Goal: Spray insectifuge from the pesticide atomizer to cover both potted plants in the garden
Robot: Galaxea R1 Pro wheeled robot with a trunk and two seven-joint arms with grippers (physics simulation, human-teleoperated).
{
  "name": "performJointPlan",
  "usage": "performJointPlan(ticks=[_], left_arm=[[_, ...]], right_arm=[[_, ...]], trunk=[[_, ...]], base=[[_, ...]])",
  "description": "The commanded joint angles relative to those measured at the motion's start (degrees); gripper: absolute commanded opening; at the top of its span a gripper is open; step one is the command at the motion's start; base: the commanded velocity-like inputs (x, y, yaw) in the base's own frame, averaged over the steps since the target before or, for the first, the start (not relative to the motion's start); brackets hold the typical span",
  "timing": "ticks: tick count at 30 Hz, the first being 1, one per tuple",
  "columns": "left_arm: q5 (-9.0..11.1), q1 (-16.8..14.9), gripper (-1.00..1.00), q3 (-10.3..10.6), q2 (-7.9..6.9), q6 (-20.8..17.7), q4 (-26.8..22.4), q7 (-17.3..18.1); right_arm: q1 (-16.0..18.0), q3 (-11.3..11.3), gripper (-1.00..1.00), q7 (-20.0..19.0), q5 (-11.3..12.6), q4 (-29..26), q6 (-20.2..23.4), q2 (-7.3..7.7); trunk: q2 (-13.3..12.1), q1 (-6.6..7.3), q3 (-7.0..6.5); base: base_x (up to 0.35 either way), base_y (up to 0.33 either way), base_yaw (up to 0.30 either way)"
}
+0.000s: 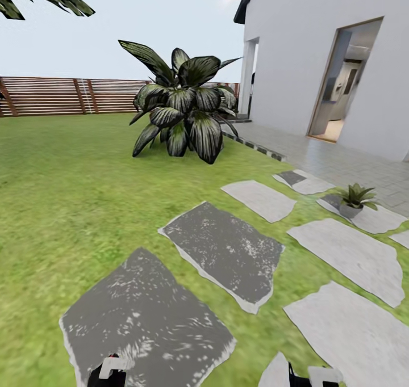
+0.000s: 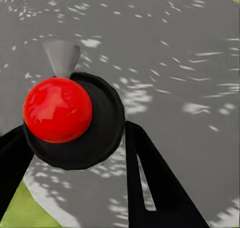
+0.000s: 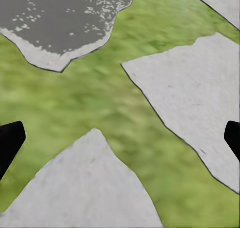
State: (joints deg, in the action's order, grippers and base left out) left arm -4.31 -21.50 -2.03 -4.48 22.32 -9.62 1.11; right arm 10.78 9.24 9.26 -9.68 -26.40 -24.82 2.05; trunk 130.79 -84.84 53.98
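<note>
A small object with a glossy red knob, a round black body and a grey cone-shaped nozzle, which I take for the pesticide atomizer (image 2: 65, 112), sits between the black fingers of my left gripper (image 2: 75, 130), held above a dark stepping stone. My left gripper (image 1: 108, 375) shows at the bottom edge of the head view. My right gripper (image 3: 120, 140) is open, its fingertips far apart over grass and pale stones; it shows low in the head view as well (image 1: 315, 377). One potted plant (image 1: 356, 198), a small green rosette in a grey pot, stands on a pale stone at the right.
Grey stepping stones (image 1: 227, 251) cross the lawn ahead. A huge dark striped-leaf bush (image 1: 182, 112) stands farther back in the middle. A brown slat fence (image 1: 57, 96) closes the far side. The white house with an open doorway (image 1: 343, 80) and a paved strip (image 1: 341, 160) lies at the right.
</note>
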Motion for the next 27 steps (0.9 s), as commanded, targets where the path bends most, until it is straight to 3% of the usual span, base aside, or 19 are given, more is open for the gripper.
performJointPlan(ticks=[1,27], left_arm=[[-0.4,0.0,-1.00,-0.3,0.00,0.2,0.0,0.1],[-0.4,0.0,-1.00,-0.3,0.00,0.2,0.0,0.1]], right_arm=[[0.0,0.2,1.00,0.2,-0.6,0.0,-0.1,-0.05],[0.0,0.2,1.00,0.2,-0.6,0.0,-0.1,-0.03]], trunk=[[0.0,-0.02,0.05],[0.0,-0.02,0.05]], base=[[0.307,0.202,0.000],[0.307,0.202,0.000]])
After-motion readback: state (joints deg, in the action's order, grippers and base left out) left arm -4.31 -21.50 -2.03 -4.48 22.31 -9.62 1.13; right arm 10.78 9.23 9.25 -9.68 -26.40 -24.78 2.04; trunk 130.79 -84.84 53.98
